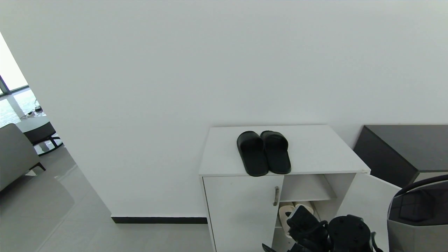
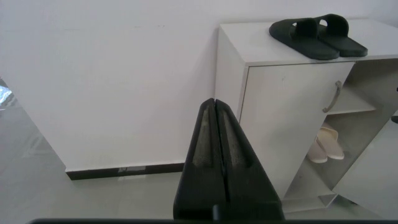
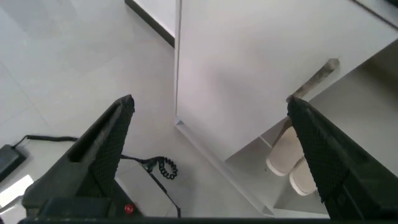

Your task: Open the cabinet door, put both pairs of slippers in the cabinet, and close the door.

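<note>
A white cabinet stands against the wall with a pair of black slippers side by side on its top. Its right door is swung open, and its left door with a metal handle is closed. A pair of beige slippers lies on a low shelf inside. My right gripper is open and empty, low in front of the opening, facing the closed door's handle and the beige slippers. My left gripper is shut and empty, off to the cabinet's left, with the black slippers beyond it.
A dark low unit stands right of the cabinet, close behind the open door. A coiled black cable lies on the floor below the cabinet front. Grey tiled floor opens to the left, with a chair and round table far off.
</note>
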Tool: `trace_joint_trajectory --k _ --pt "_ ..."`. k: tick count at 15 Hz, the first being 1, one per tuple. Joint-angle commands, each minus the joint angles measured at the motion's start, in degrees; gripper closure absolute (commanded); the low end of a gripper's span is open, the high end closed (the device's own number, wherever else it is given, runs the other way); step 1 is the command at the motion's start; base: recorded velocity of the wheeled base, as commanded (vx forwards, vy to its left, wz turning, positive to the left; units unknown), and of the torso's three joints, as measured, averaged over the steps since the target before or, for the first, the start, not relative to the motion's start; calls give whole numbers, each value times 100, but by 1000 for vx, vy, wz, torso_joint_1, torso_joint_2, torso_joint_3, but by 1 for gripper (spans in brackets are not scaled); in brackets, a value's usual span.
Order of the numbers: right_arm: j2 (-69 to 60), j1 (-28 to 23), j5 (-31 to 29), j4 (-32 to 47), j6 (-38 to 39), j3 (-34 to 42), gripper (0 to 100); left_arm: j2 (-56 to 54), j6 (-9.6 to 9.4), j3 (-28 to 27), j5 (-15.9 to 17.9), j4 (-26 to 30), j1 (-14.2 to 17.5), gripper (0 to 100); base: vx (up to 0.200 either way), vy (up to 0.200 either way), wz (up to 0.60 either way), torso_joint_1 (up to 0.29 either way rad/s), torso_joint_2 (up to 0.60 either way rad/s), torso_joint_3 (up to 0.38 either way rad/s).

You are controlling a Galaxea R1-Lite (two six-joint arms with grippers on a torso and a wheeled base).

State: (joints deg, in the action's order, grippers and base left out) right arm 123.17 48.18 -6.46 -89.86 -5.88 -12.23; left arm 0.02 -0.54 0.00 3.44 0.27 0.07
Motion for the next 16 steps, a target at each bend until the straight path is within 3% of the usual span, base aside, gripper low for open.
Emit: trace_joint_trajectory --k 1,3,4,6,8,11,16 --pt "-312 174 -602 -14 87 -394 0 6 1 0 -1 0 1 100 0 0 0 27 -51 -32" --pt "-936 280 -1006 1190 298 -808 0 6 1 0 -1 0 1 100 0 0 0 0 0 0" --pt "-1524 403 -1569 3220 886 -1678 0 6 1 0 -1 0 1 100 0 0 0 0 0 0" --pt "-1850 579 -2219 5602 2328 -3066 0 6 1 0 -1 0 1 100 0 0 0 0 0 0" --pt "-1735 588 -2773 6718 3110 -3928 0 6 1 0 -1 0 1 100 0 0 0 0 0 0" --pt "-1120 508 -3458 6349 3268 -4103 0 6 1 0 -1 0 1 100 0 0 0 0 0 0" --pt "31 -28 -3423 3739 2407 -3541 0 6 1 0 -1 0 1 100 0 0 0 0 0 0"
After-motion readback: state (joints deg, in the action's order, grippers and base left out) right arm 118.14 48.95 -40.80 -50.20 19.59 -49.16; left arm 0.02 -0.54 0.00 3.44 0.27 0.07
